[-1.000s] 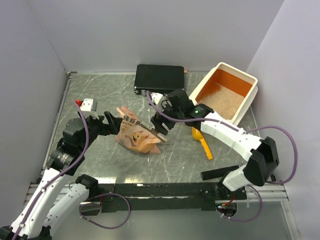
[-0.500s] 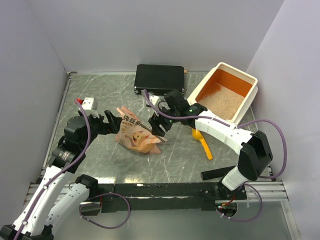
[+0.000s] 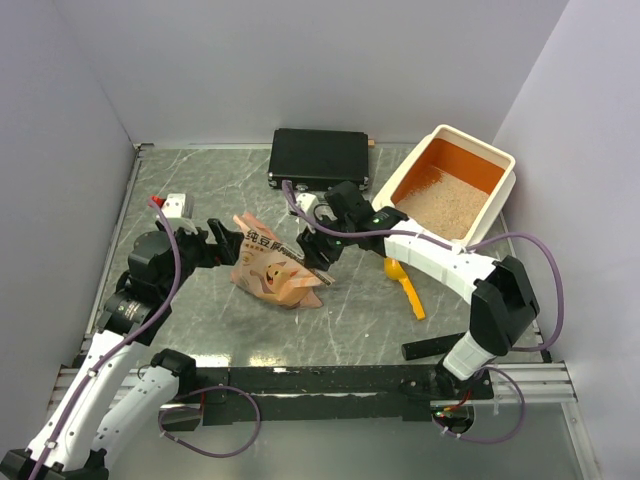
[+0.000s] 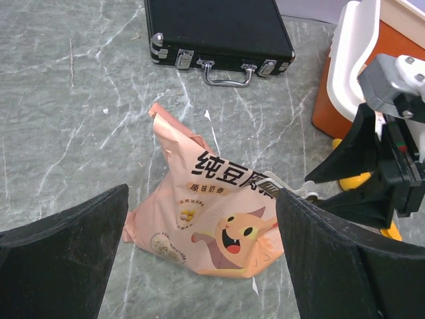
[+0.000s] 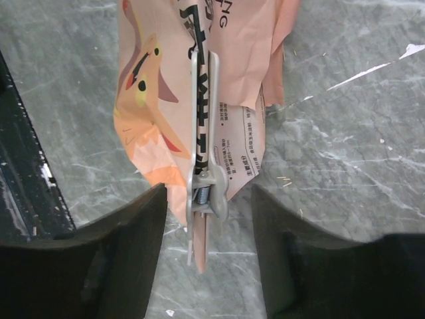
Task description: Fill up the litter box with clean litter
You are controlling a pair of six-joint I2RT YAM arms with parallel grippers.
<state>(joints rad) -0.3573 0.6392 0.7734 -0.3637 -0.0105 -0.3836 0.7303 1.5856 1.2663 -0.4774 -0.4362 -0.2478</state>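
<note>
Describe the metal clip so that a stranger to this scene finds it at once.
Find the cream-white litter box at the far right, then go left to the crumpled orange-pink bag with a cartoon cat. The clip is the silver spring bar clamped along that bag's edge, between the open fingers of the right gripper; it is the only metal on the bag.

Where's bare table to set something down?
Far side, between black case and small white block. Also the near strip between paper bag and mounting rail. Crowded: centre, left gripper and right gripper flank the bag; scoop and litter box fill the right.
</note>
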